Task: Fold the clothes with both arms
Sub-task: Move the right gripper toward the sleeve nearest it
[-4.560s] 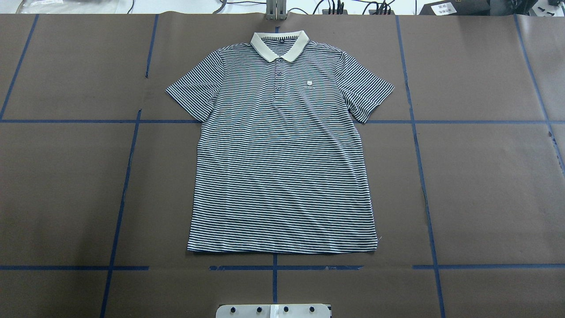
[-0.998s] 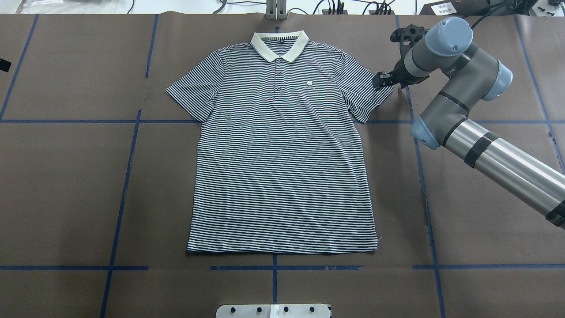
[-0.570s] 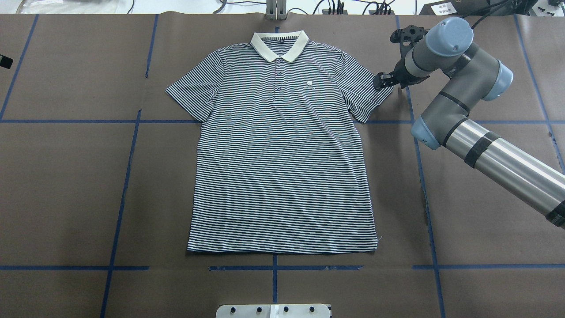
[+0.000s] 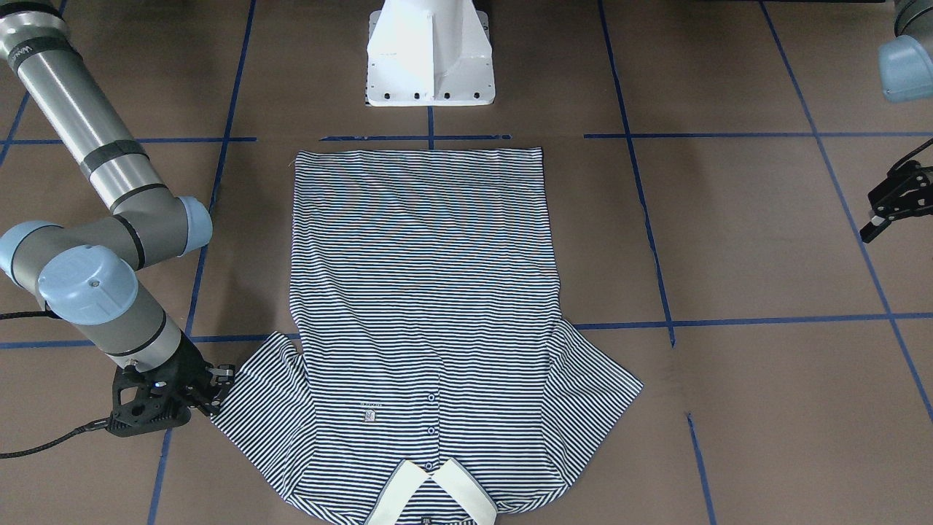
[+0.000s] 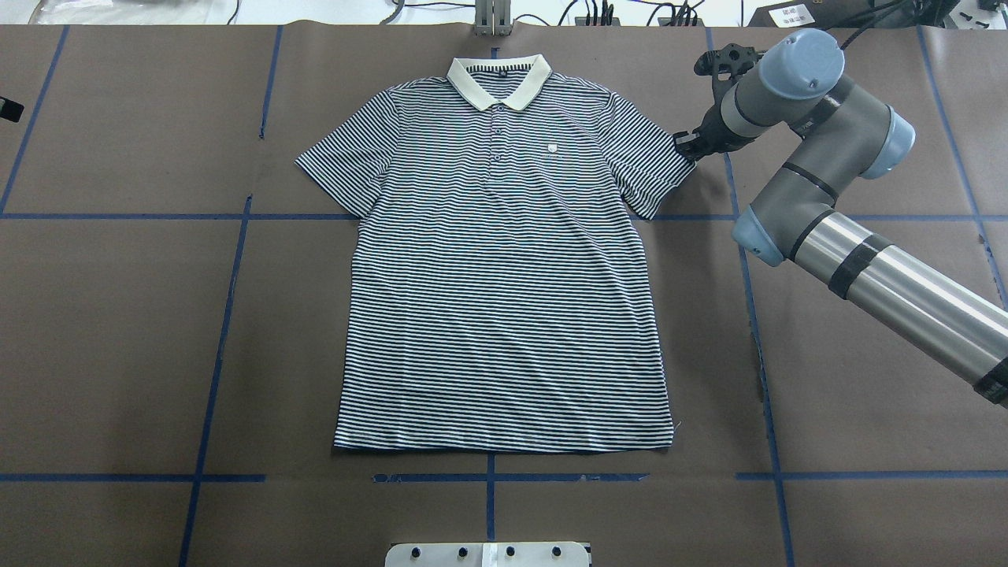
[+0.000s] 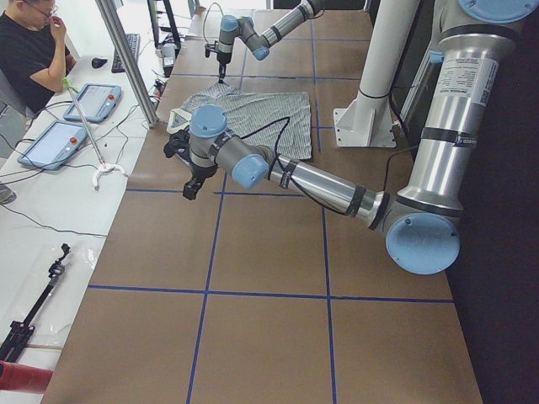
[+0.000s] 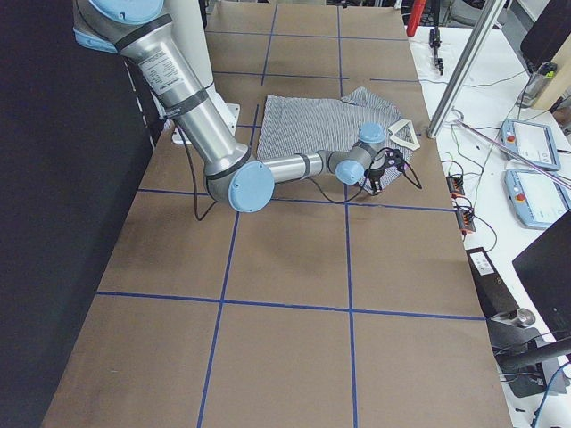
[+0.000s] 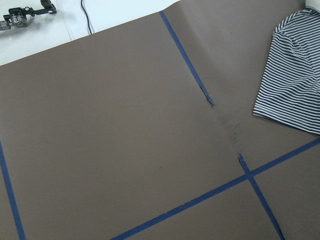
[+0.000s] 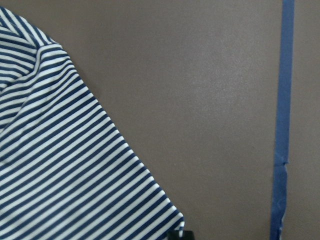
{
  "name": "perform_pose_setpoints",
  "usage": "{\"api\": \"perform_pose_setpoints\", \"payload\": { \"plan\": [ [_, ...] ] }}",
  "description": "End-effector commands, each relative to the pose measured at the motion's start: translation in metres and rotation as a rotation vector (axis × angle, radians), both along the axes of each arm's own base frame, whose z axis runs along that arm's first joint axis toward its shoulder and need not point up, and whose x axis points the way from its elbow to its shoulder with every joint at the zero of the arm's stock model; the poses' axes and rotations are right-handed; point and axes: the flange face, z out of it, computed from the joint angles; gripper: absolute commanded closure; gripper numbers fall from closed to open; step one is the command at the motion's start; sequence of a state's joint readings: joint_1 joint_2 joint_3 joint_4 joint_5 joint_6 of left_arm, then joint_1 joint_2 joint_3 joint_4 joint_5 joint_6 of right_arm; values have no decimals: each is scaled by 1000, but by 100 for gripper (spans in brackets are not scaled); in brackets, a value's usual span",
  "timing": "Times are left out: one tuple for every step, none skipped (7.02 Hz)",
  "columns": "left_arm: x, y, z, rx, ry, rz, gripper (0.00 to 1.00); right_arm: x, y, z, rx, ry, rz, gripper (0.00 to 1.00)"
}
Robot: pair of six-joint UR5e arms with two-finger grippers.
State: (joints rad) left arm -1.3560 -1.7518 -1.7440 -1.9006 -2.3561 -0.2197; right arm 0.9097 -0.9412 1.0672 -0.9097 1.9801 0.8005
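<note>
One shirt (image 5: 504, 260) lies flat and centred, collar on the far side. Right gripper (image 5: 688, 146) sits at its sleeve (image 5: 657, 169) tip, perhaps pinching it; I cannot tell. Left gripper (image 4: 871, 227), well off, is empty; whether it is open or closed is equally unreadable.

left end effector (image 5: 6, 109) cut by overhead edge; right end effector (image 5: 687, 146) closure unclear

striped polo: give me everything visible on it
The shirt is a short-sleeved polo with thin navy-and-white stripes, looking like soft knit. It has a plain cream collar, a buttoned placket and a small chest patch. It lies flat, face up, unfolded on the brown table, collar away from the robot. The right claw is at the outer corner of one spread sleeve; whether it grips cannot be told.
</note>
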Motion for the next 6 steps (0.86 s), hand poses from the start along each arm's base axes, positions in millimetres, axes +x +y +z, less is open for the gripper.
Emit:
{"api": "perform_pose_setpoints", "payload": {
  "plan": [
    [0,0,-2,-11,7,-9,0,-1,0,-9,8,-15,-2,100],
    [0,0,-5,-16,14,-16,0,-1,4,-26,14,-58,-32,100],
    [0,1,-6,-16,14,-16,0,1,9,-56,42,-109,-56,100],
    [-1,1,-5,-15,14,-17,0,4,16,-89,73,-163,-78,100],
    [-1,1,-3,-20,13,-17,0,1,22,-114,93,-199,-101,100],
    [-1,1,-2,-21,13,-17,0,-22,27,-139,110,-209,-125,100]
  ]
}}
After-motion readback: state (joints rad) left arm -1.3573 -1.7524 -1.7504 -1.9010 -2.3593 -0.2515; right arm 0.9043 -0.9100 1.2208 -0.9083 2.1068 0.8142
